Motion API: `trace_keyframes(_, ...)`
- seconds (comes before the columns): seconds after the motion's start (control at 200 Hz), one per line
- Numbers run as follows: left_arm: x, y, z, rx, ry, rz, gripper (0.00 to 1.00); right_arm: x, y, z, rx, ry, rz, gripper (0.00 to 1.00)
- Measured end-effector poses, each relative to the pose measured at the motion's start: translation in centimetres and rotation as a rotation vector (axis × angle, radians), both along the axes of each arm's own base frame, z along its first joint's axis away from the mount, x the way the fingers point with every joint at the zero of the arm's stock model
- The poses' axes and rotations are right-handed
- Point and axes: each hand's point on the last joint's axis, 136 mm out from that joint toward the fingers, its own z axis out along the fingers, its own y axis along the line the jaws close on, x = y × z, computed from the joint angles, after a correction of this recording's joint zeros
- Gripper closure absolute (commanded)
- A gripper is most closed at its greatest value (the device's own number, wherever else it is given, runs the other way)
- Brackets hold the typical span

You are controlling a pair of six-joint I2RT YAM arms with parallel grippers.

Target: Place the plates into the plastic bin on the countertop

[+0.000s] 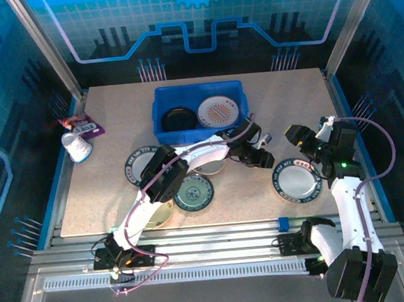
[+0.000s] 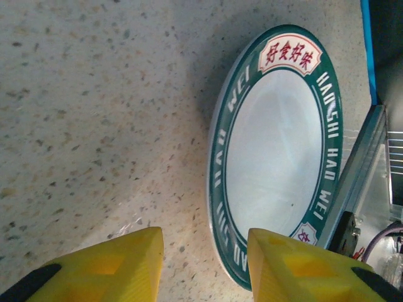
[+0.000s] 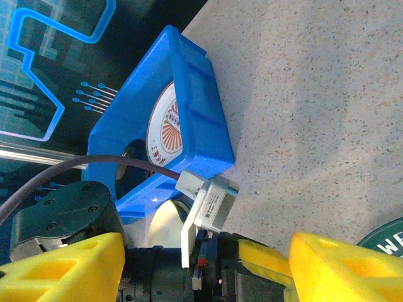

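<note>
Closest to the arm bases, a cream-gold round plate (image 1: 161, 213) is lying on the beige speckled stone-look table (image 1: 289, 102), partly under the left arm (image 1: 140, 212). A teal-patterned round plate (image 1: 193, 192) is sitting just beside it, and a white round plate with a green lettered rim (image 1: 297, 180) is resting well to the right. The left hand (image 1: 262, 159) is reaching out beside that green-rimmed plate, its yellow fingers parted and grasping nothing. The right hand (image 1: 292, 138) is facing it, fingers spread wide and empty. Left of the arm, a white round plate with a dark lettered rim (image 1: 137, 163) is lying flat. Farther back, the bright blue rectangular plastic bin (image 1: 164, 136) is holding a glossy black round plate (image 1: 178, 118) and a white round plate with a red sunburst (image 1: 218, 112). A white cup (image 1: 78, 147) and a purple packet (image 1: 82, 124) are lying at the far left.
</note>
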Motion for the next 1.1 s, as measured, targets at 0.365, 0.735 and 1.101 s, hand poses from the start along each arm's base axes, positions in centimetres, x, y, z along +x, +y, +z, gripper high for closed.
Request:
trace_keyframes(0.365, -1.2, -1.5, -1.1, 0.002, 0.037, -0.044, 0.6, 0.3, 0.3, -0.6, 0.02, 0.001, 0.02, 0.3)
trace_keyframes(0.735, -0.9, -2.6, -2.0, 0.009, 0.072, -0.06, 0.64, 0.3, 0.1, -1.1, 0.037, 0.006, 0.022, 0.3)
trace_keyframes(1.101, -1.1, -2.8, -2.2, 0.016, 0.099, -0.07, 0.7, 0.3, -0.3, -1.8, 0.085, 0.007, 0.007, 0.3)
